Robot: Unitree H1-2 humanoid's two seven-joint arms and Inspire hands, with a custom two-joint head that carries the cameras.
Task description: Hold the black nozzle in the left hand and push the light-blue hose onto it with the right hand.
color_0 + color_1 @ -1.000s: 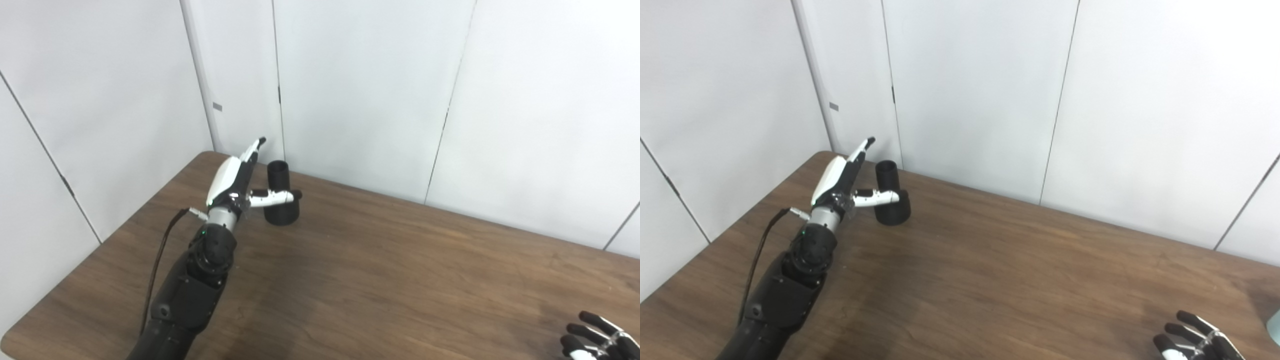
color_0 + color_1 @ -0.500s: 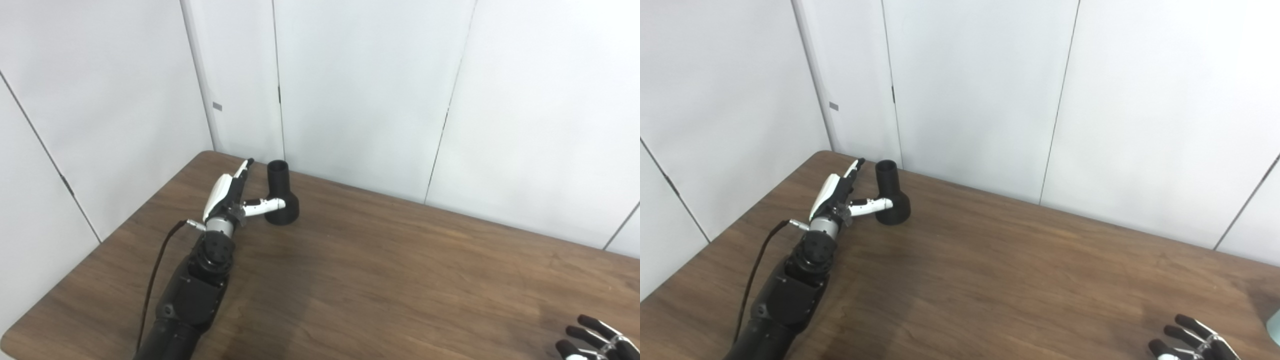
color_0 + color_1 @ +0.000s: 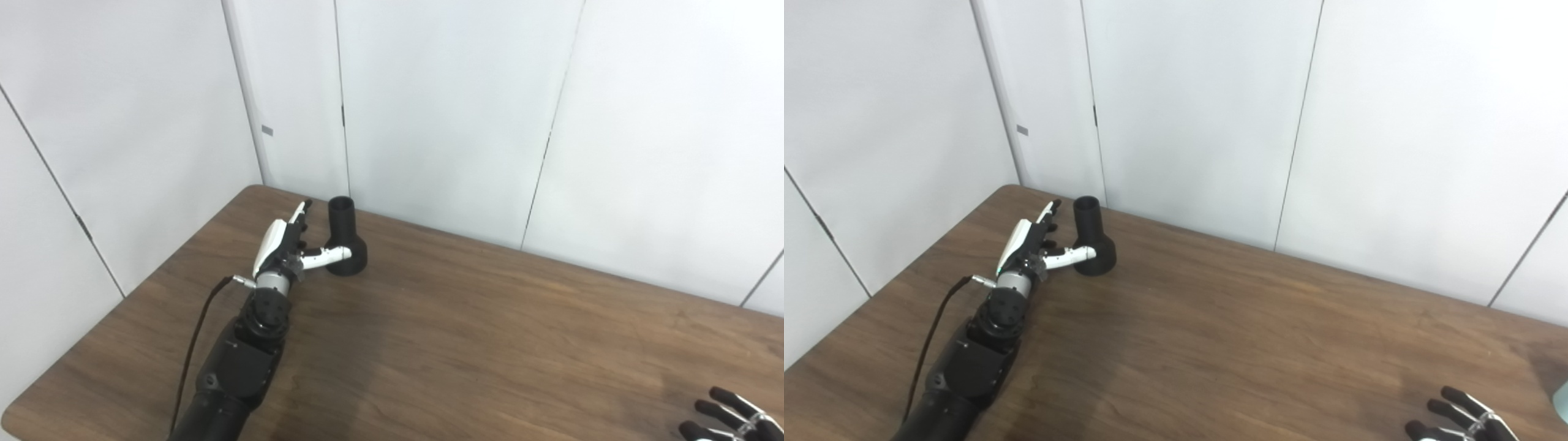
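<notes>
The black nozzle (image 3: 345, 239) stands upright on its wide base near the table's far left corner, narrow neck pointing up. My left hand (image 3: 286, 244) lies low beside it on its left, open, fingers stretched toward the wall and the thumb reaching in front of the nozzle's base. Whether the thumb touches the nozzle is unclear. My right hand (image 3: 729, 418) shows only its spread dark fingers at the bottom right edge, open and holding nothing. A sliver of the light-blue hose (image 3: 1562, 399) peeks in at the right edge of the right eye view.
The brown wooden table (image 3: 478, 343) runs across the picture, with its left edge and far corner close to the nozzle. White wall panels (image 3: 441, 110) stand right behind the table. A black cable (image 3: 196, 343) hangs along my left forearm.
My left hand has moved slightly lower beside the nozzle. The right hand has slipped slightly lower at the picture's edge. The nozzle has not moved.
</notes>
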